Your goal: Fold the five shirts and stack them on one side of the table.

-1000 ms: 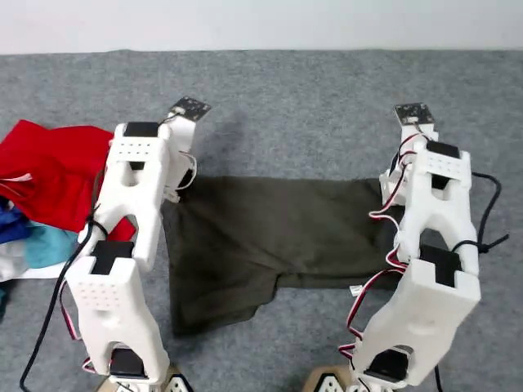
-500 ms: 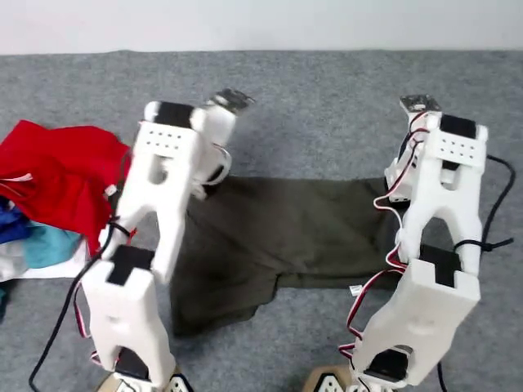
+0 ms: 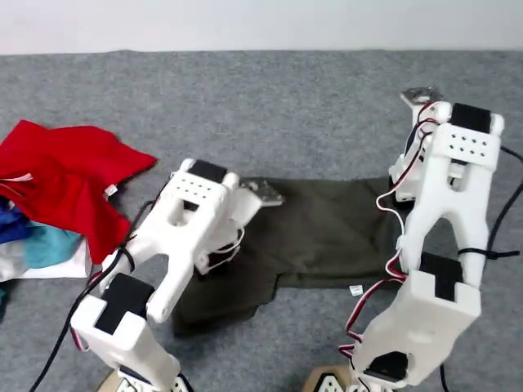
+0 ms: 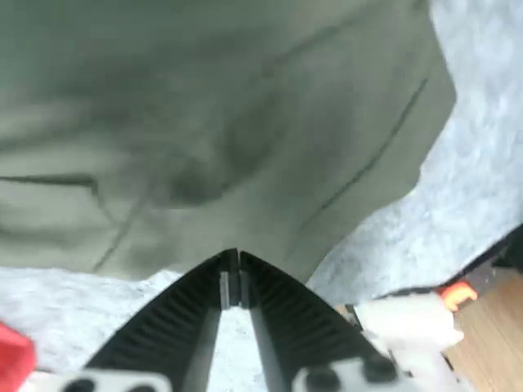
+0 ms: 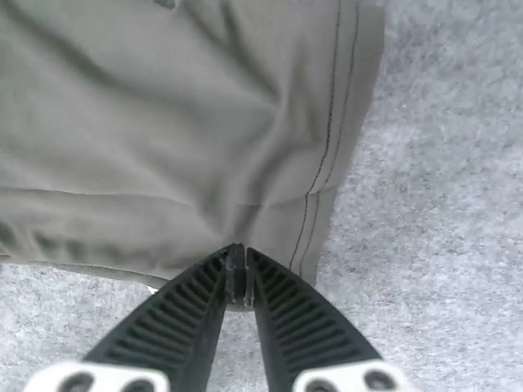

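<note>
Since a second ago my left arm has swung from the olive shirt's (image 3: 327, 229) left edge in toward its middle, so the shirt's left side now ends under the arm. The right arm has drawn back a little at the right edge. My left tool (image 4: 233, 282) is pressed together, with nothing pinched at its tips. My right tool (image 5: 237, 273) is likewise closed, nipping the stitched hem at the shirt's right end. The shirt lies mid-table between the two arms, one flap sticking out toward the arm bases on the left. Grey table (image 3: 286, 106) runs beyond it to the far edge, and a strip of it shows between the olive shirt and the red shirt (image 3: 65, 175). That one sprawls at the left edge beside a pile (image 3: 33, 245) of blue, teal and white clothes.
</note>
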